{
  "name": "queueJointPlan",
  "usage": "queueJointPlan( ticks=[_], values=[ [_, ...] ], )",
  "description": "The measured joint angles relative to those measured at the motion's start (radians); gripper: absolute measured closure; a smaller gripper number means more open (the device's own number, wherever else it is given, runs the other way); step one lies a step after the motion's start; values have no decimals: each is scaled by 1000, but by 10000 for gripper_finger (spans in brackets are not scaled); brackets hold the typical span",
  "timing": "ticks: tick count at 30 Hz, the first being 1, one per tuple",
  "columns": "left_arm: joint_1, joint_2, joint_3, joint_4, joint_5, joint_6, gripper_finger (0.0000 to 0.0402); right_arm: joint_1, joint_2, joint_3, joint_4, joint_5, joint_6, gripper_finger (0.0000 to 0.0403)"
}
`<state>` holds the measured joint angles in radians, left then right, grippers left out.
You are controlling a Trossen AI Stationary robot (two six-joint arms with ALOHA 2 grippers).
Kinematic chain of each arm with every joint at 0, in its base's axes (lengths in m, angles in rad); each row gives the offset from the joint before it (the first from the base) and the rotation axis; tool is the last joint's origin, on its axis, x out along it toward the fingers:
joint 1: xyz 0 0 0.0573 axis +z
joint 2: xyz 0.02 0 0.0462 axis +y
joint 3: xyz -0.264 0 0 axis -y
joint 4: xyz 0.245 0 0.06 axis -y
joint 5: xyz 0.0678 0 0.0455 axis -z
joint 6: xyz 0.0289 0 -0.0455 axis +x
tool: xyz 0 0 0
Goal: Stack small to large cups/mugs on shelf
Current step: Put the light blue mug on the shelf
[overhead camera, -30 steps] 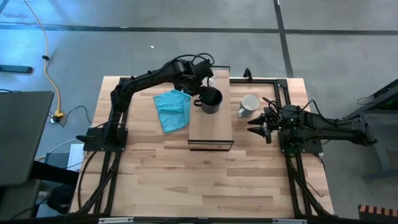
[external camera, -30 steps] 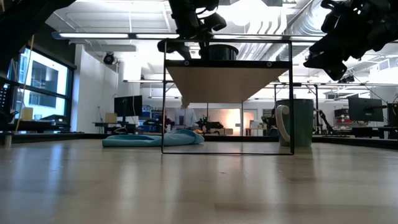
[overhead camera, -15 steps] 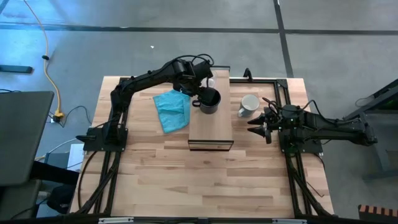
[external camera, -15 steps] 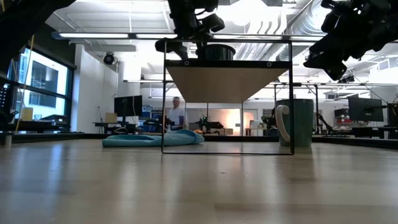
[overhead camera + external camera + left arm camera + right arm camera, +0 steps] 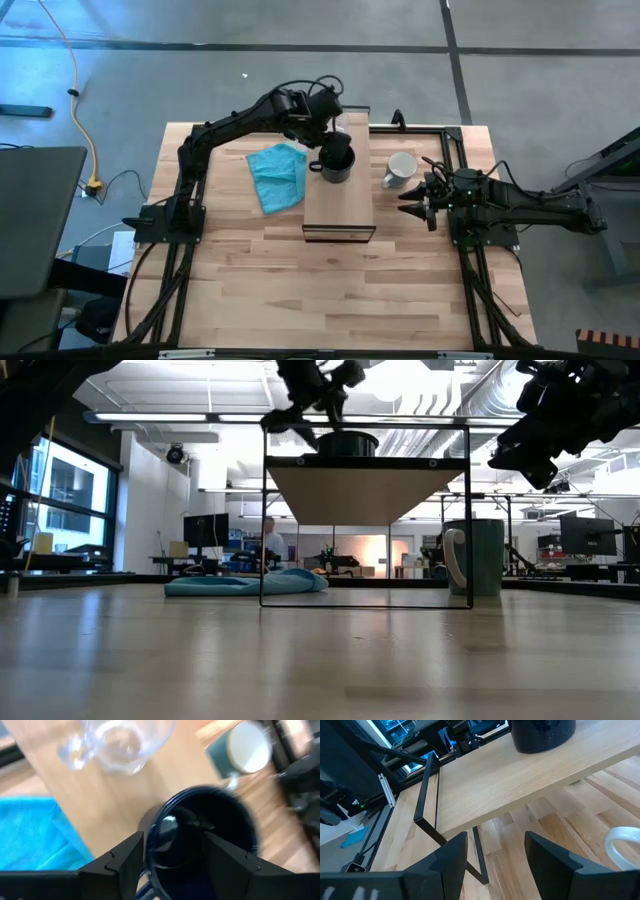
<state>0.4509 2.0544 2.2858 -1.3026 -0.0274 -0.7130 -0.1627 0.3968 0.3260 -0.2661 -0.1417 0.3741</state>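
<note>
The black mug [image 5: 200, 837] stands upright on the far part of the light-wood shelf [image 5: 338, 200], its handle toward the teal cloth. Beyond it on the shelf stands the clear glass cup [image 5: 120, 742]. The white mug [image 5: 400, 167] stands on the table to the right of the shelf. My left gripper [image 5: 172, 850] hangs open just above the black mug's rim, pointing steeply down, and touches nothing. In the low view it [image 5: 305, 410] is clear of the mug's top [image 5: 348, 442]. My right gripper [image 5: 405, 200] waits open near the white mug.
A crumpled teal cloth [image 5: 277, 175] lies on the table left of the shelf. A black metal frame [image 5: 450, 140] borders the table's right side. The near half of the table [image 5: 330, 290] is bare wood.
My left gripper has risen from around the black mug's rim and tipped a little, its fingers staying open. The mug stands where it was on the shelf.
</note>
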Motion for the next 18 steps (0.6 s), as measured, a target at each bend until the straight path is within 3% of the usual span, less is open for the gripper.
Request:
queueJointPlan(
  ticks=[4, 18],
  values=[
    [0, -1, 71, -2, -15, 24, 211, 0, 0, 0, 0, 0, 6, 215],
    [0, -186, 70, 30, -97, 203, 211, 0, 0, 0, 4, -1, 148, 215]
  ],
)
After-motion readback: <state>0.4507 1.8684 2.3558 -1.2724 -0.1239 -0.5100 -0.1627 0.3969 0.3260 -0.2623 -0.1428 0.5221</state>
